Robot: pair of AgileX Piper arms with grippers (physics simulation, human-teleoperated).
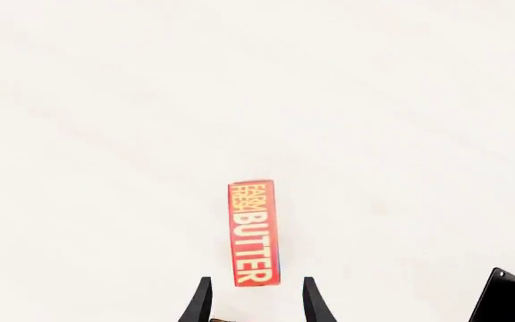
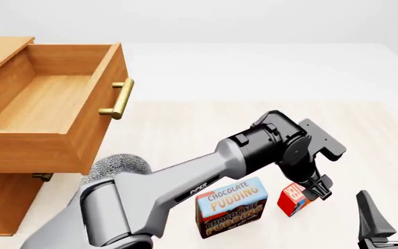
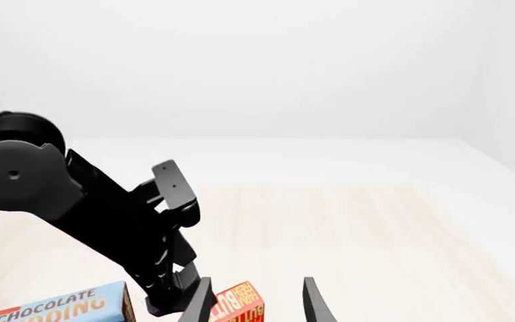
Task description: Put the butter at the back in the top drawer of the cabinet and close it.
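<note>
The butter is a small red-orange box on the table, right of the pudding box. My left gripper hangs just above it, open; in the left wrist view the butter lies ahead of the gripper, its near end reaching in between the fingertips with gaps on both sides. The cabinet stands at the left with its top drawer pulled out and nothing inside. My right gripper is open at the bottom right, holding nothing; its wrist view shows the butter near its left finger.
A blue-and-brown chocolate pudding box stands left of the butter, under my left forearm. The drawer's brass handle juts toward the table's middle. The left arm fills the left of the right wrist view.
</note>
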